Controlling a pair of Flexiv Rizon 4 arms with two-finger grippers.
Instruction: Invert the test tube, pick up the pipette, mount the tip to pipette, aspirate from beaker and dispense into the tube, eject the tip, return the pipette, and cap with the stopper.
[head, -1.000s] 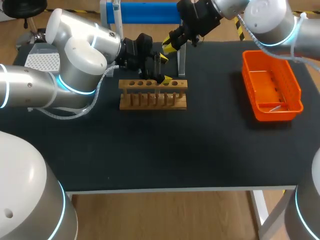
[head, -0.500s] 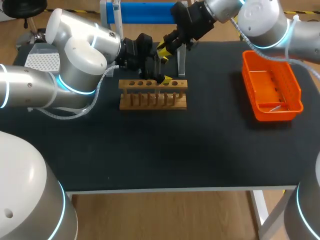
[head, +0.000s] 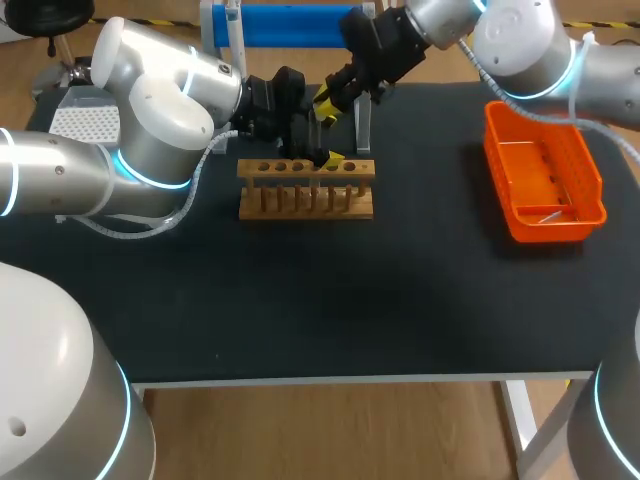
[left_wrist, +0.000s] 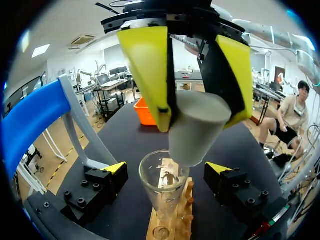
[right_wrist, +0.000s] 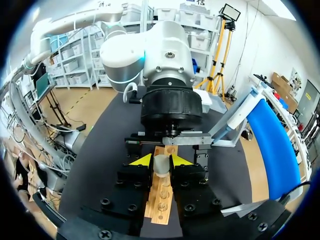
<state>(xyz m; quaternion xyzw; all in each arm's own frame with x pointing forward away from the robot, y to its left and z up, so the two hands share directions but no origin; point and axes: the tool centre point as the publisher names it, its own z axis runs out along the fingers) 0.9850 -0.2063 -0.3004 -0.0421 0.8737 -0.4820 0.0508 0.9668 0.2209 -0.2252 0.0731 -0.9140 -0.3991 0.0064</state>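
**Hovering the grey tapered stopper (left_wrist: 195, 127) above the clear glass test tube (left_wrist: 162, 187)**

From overhead, the left gripper (head: 322, 152) sat over the light wooden tube rack (head: 306, 187) at the back of the black table (head: 330, 300). The right gripper (head: 326, 106) was just behind and above it, and the orange plastic tray (head: 545, 175) lay well apart on the right.

Left wrist next: the tube stood upright in the rack, open-mouthed, between the left fingers, which looked parted and clear of the glass. Right above its mouth hung the stopper, narrow end down, the right jaws clamped on it from both sides. It was near the rim but not yet in.

Right wrist: the stopper was squeezed between the yellow tips, with the rack's holes lined up beneath.

The danger, I reckoned, was that the stopper seemed slightly tilted. A straight push could catch the rim, tip the unsupported tube in its hole, or crack the glass.
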